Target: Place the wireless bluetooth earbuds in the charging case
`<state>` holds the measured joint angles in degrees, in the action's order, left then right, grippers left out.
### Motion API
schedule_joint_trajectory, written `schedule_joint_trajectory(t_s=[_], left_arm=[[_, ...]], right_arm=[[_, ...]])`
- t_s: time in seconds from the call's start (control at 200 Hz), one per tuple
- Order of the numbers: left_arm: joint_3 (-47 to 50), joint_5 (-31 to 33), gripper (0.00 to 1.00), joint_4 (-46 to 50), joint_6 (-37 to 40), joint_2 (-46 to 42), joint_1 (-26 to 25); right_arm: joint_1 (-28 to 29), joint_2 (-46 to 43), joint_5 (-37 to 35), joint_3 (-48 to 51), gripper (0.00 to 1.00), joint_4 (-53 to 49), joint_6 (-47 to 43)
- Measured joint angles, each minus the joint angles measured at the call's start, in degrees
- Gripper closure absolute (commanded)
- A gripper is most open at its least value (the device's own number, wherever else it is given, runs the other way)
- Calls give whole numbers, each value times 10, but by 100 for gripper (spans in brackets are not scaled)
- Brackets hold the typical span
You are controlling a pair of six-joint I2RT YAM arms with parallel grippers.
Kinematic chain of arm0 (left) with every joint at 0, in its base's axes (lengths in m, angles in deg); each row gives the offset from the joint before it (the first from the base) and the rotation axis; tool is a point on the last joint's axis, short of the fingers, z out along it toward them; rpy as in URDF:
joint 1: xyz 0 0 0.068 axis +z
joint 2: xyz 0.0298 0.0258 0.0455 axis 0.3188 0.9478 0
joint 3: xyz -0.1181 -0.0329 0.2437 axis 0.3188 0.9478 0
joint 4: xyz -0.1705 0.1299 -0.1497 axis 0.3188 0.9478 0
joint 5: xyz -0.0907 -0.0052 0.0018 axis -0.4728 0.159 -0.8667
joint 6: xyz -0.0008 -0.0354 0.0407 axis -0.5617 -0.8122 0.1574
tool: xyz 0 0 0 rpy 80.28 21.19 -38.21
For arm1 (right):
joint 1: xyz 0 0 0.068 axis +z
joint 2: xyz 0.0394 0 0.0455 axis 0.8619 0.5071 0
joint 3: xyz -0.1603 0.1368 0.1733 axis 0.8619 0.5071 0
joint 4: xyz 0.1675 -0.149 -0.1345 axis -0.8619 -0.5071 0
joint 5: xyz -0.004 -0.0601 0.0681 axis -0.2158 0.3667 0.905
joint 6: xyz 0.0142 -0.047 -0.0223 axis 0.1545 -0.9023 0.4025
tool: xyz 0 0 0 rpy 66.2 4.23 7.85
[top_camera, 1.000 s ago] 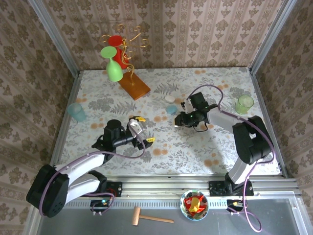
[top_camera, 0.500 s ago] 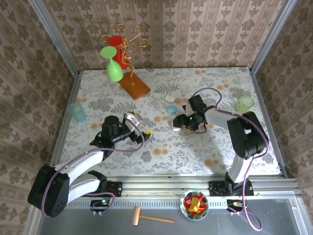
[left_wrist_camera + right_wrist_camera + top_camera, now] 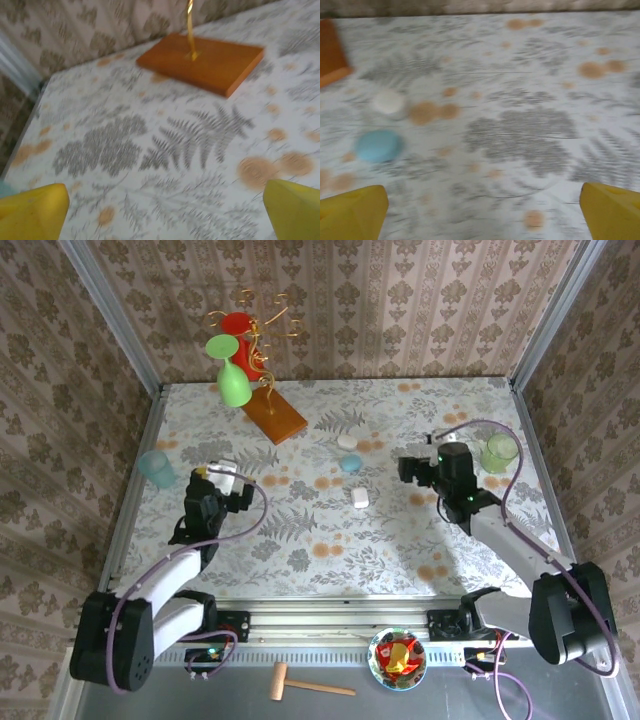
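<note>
Three small cases lie mid-table: a white oval case [image 3: 347, 441], a pale blue case [image 3: 350, 463] and a white squarish case [image 3: 359, 497], the last lying alone with nothing touching it. The earbuds are too small for me to make out. My right gripper [image 3: 408, 469] hangs open to the right of the cases, its yellow fingertips [image 3: 353, 212] wide apart over bare cloth. In the right wrist view, the white case [image 3: 390, 102] and the blue case [image 3: 379, 146] sit ahead to the left. My left gripper [image 3: 220, 474] is open at the left, its fingertips [image 3: 32, 210] spread and nothing between them.
A wooden base [image 3: 202, 60] with a gold wire stand carries a green glass [image 3: 232, 380] and a red one at the back left. A teal cup [image 3: 157, 468] stands by the left edge and a green cup [image 3: 498, 452] at the right. A bowl [image 3: 397, 655] and a hammer lie below the rail.
My right gripper opened, let go of the white squarish case and drew back to the right. My left arm pulled back to the left, still open.
</note>
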<state>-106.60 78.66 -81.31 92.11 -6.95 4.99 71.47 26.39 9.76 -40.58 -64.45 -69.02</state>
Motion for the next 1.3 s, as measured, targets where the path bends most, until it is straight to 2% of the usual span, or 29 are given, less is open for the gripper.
schedule_joint_trajectory(t_s=[0.17,0.45,0.58,0.75,1.3], left_arm=[[23,-4,0,-88,-3,100,40],[-7,-37,0,-245,-18,261,104],[-16,-50,0,-249,-36,287,125],[-47,-58,0,-240,-49,287,134],[-48,-73,0,-233,-52,287,133]], right_arm=[[-74,28,-8,111,0,146,-27],[-90,143,13,132,0,338,-52],[-100,189,31,137,0,395,-52],[-104,199,35,137,0,407,-49],[-106,200,34,136,0,409,-49]])
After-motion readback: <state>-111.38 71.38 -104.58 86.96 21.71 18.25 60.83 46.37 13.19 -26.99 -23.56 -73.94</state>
